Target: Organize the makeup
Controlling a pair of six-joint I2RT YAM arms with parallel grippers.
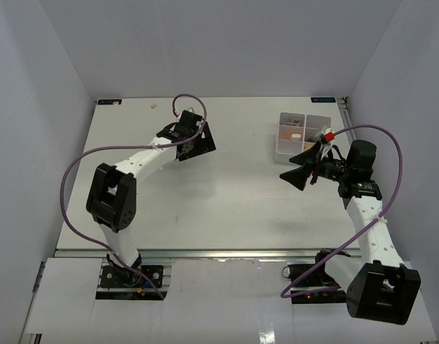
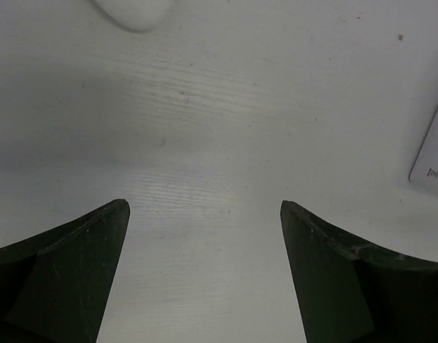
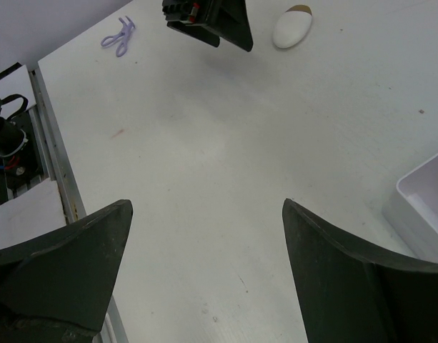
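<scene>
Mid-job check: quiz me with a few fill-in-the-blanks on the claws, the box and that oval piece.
The left claw and right claw are both ____, with nothing between their fingers.
The white box stands closer to the ____ claw.
The white-and-brown oval piece lies on the table, nearest the ____ claw.
Missing words: open; right; left.
</scene>
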